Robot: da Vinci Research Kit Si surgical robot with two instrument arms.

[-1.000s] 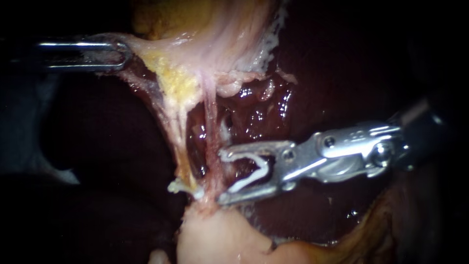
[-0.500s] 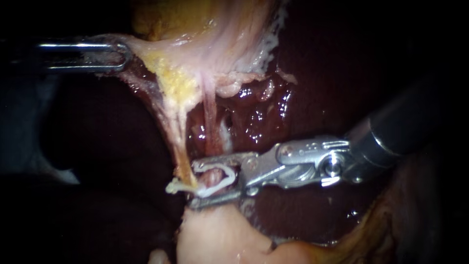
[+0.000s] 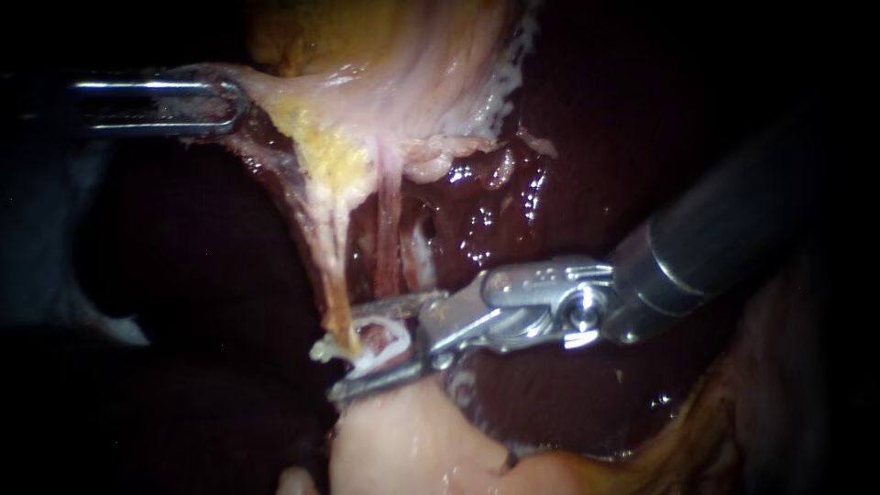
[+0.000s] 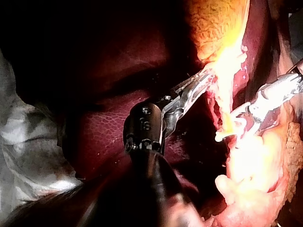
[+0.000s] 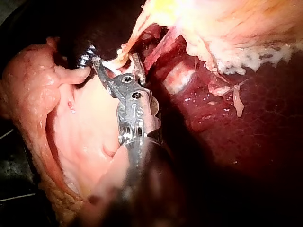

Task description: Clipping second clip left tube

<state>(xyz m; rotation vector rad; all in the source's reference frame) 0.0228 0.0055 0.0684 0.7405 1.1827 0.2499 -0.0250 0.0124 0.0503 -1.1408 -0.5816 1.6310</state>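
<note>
Right instrument (image 3: pixel 348 356) advanced; clip (image 3: pixel 400 337) straddles tube (image 3: pixel 389 238).

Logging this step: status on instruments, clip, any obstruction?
Left instrument gripping tissue, tissue taut. Right instrument jaws open, holding clip, clip around tube. Nothing in the way seen.

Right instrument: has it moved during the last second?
Yes. Against the pink tube, the right instrument has slid leftward; its white clip now straddles the tube.

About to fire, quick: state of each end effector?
Left instrument: shut on tissue.
Right instrument: open, holding the clip, which sits around the tube.
</note>
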